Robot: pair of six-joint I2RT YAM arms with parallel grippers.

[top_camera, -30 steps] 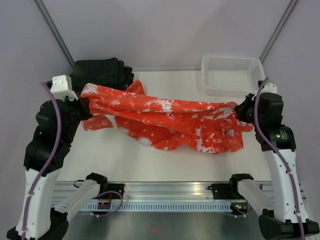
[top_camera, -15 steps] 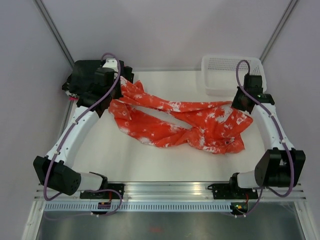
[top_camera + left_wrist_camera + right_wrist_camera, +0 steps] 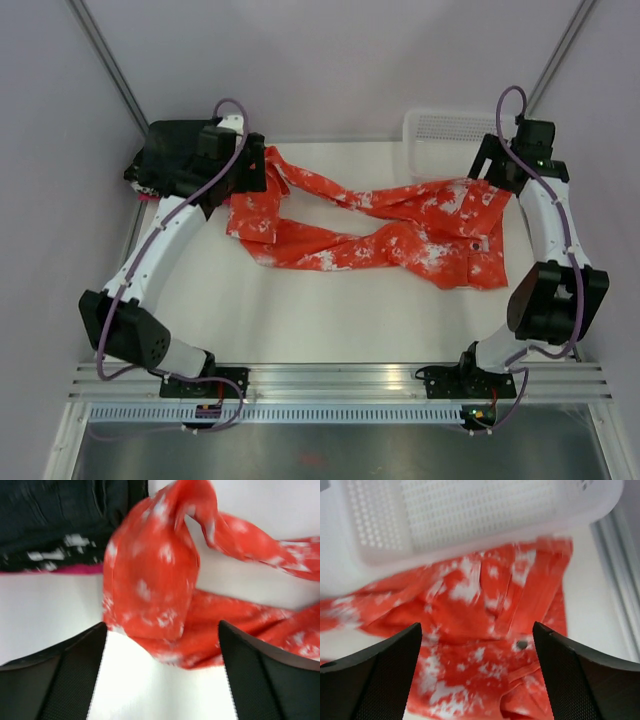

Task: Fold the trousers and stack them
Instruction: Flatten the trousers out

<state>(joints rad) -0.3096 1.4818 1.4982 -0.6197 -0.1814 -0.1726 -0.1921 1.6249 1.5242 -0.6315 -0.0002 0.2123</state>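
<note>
1. The trousers (image 3: 380, 235) are laid twisted across the table (image 3: 330, 320), waistband (image 3: 540, 595) beside the basket (image 3: 455, 135).
2. Left jaws and right jaws are parted, empty.
3. Thin, limp cloth is expected; waistband corners are best pinched.

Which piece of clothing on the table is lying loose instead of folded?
The orange-red trousers with white splotches, sprawled across the table; the black clothes in the far left corner are folded in a pile.

Top view, upper left: left arm (image 3: 165, 240) is covering pt of black garments (image 3: 162, 148). Both wrist views are blurring; trousers (image 3: 150, 580) are running off right edge in the left one.
</note>
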